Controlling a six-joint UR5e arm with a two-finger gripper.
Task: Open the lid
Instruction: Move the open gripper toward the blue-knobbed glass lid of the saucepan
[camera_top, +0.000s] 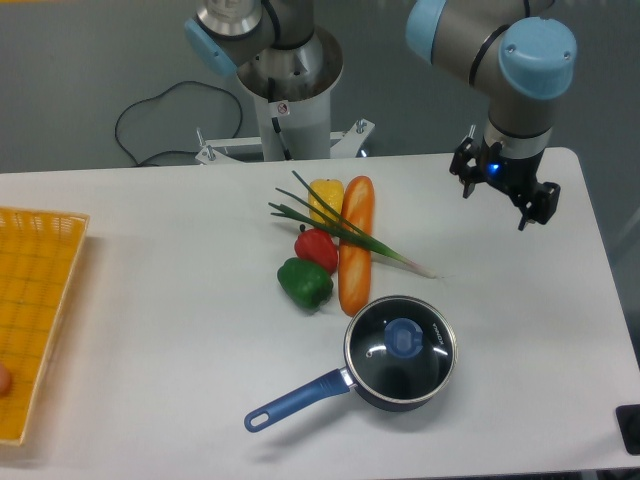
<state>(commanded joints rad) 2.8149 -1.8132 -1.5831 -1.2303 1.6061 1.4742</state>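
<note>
The lid (401, 345) is round dark glass with a shiny metal rim and a blue knob (403, 338) at its centre. It sits closed on a dark-blue saucepan (385, 392) whose long blue handle (297, 398) points to the front left. My gripper (506, 197) hangs above the table at the back right, far behind and to the right of the lid. Its two black fingers are spread apart and hold nothing.
A bread loaf (355, 244), a green pepper (304, 283), a red pepper (315, 247), a yellow pepper (325, 197) and a green onion (345, 232) lie just behind the pan. A yellow basket (32, 300) stands at the left edge. The robot base (290, 80) is at the back.
</note>
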